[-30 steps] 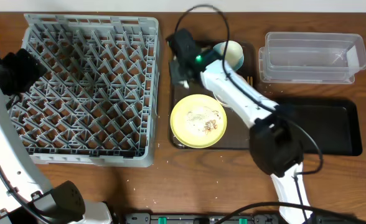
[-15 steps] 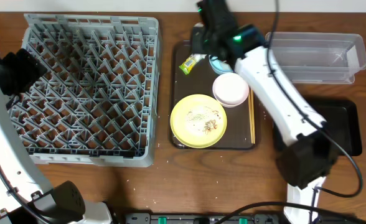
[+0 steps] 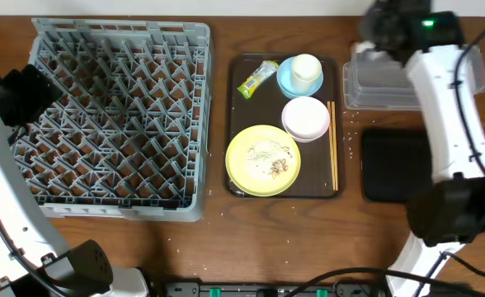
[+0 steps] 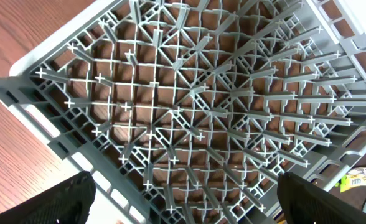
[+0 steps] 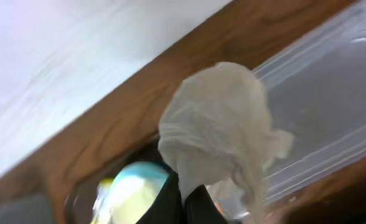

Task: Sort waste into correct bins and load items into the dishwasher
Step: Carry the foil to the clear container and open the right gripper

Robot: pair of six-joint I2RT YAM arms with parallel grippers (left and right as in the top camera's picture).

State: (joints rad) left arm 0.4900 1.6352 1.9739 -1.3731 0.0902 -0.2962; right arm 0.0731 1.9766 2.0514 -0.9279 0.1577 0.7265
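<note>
On the wooden table, the right gripper pinches the crumpled white paper wad above one end of the clear tub, while the left gripper hangs spread wide and empty over the grey dish rack
</note>
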